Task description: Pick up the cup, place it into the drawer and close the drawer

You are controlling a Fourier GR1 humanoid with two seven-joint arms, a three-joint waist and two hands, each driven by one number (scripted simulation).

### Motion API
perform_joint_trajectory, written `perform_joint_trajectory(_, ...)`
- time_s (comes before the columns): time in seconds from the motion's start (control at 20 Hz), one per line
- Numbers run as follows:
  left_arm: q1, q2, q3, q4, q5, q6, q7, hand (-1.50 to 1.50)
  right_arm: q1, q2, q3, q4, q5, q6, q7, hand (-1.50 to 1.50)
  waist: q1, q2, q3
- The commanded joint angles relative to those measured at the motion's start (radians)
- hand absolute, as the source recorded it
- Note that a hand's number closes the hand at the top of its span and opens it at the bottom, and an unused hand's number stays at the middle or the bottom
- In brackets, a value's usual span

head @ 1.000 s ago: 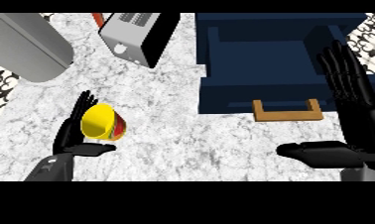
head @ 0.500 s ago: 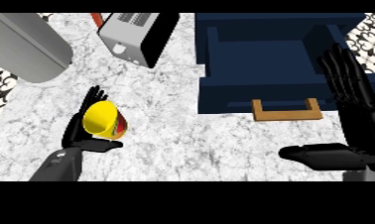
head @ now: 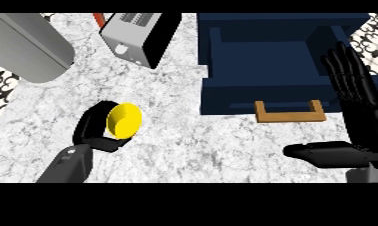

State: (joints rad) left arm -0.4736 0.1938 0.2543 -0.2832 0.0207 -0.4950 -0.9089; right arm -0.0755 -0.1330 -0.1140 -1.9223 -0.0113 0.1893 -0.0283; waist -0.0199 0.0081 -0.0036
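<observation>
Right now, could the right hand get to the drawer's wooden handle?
Probably yes. The right hand is open beside the open drawer, and the wooden handle lies just to its left with nothing between them.

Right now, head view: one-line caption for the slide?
Left hand curled round the yellow cup; right hand open beside the open navy drawer.

One head view only — steep downward look, close over the counter (head: 177, 95) and open drawer (head: 273, 65).
</observation>
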Motion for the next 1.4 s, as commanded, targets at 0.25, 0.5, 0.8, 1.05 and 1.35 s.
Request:
perform_joint_trajectory(0.25, 0.04, -0.017, 0.053, -0.06, 0.07, -0.056, -0.203, 1.5, 0.024, 0.007, 0.011, -0.023, 0.02, -0.008, -0.002, -1.5, 0.006, -0.002, 0.0)
perform_joint_trajectory(0.5, 0.014, -0.012, 0.142, -0.066, 0.146, 0.056, -0.211, 1.5, 0.005, -0.006, -0.019, 0.057, 0.016, 0.004, -0.065, -1.5, 0.007, 0.001, 0.001)
perform_joint_trajectory(0.8, -0.02, -0.019, 0.121, -0.142, 0.148, 0.044, -0.217, 1.5, 0.038, 0.0, -0.015, -0.016, 0.011, -0.005, -0.015, -1.5, 0.007, -0.006, 0.002)
perform_joint_trajectory(1.05, -0.077, -0.022, 0.058, -0.257, 0.14, 0.037, -0.066, 1.5, -0.019, -0.029, -0.069, 0.054, -0.025, 0.006, -0.02, -1.5, 0.02, -0.009, 0.004)
perform_joint_trajectory(1.35, -0.114, -0.128, -0.028, -0.512, 0.119, 0.237, 0.093, 1.5, 0.008, -0.041, -0.064, 0.052, -0.009, 0.022, -0.03, -1.5, 0.03, -0.014, 0.005)
